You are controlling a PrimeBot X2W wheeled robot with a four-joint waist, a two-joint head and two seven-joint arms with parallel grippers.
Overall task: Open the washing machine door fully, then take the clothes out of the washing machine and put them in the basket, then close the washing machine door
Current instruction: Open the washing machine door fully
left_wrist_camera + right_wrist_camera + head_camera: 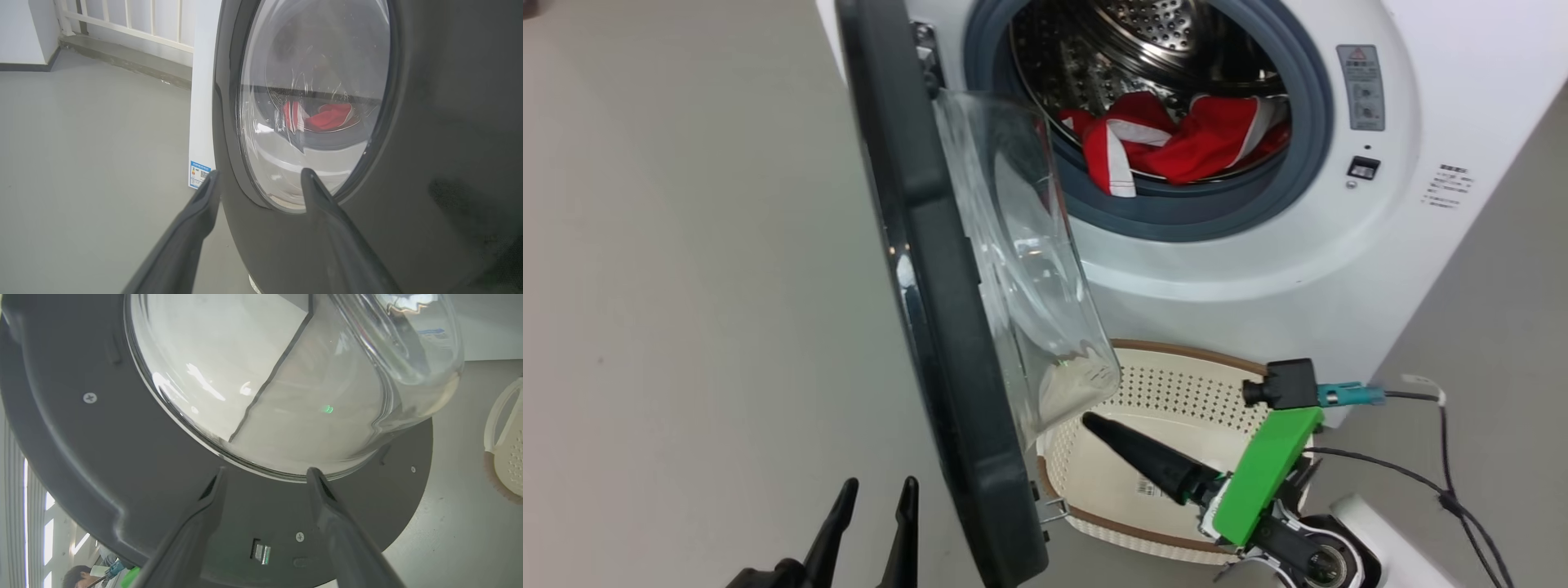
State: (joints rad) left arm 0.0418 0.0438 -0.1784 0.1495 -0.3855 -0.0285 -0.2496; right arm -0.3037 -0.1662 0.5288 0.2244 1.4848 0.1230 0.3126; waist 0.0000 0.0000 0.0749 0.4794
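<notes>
While the washing machine door (pixel 947 327) stands edge-on, left gripper (pixel 880 487) and right gripper (pixel 266 470) show fingers apart, floor (pixel 686 286) open leftward

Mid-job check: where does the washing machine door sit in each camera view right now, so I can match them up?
Head view: the washing machine door stands nearly edge-on, left of centre, swung open.
Left wrist view: its glossy outer face covers the right half.
Right wrist view: its dark inner face spans the left and lower middle.
Shared landmark: the door's glass bowl.
</notes>
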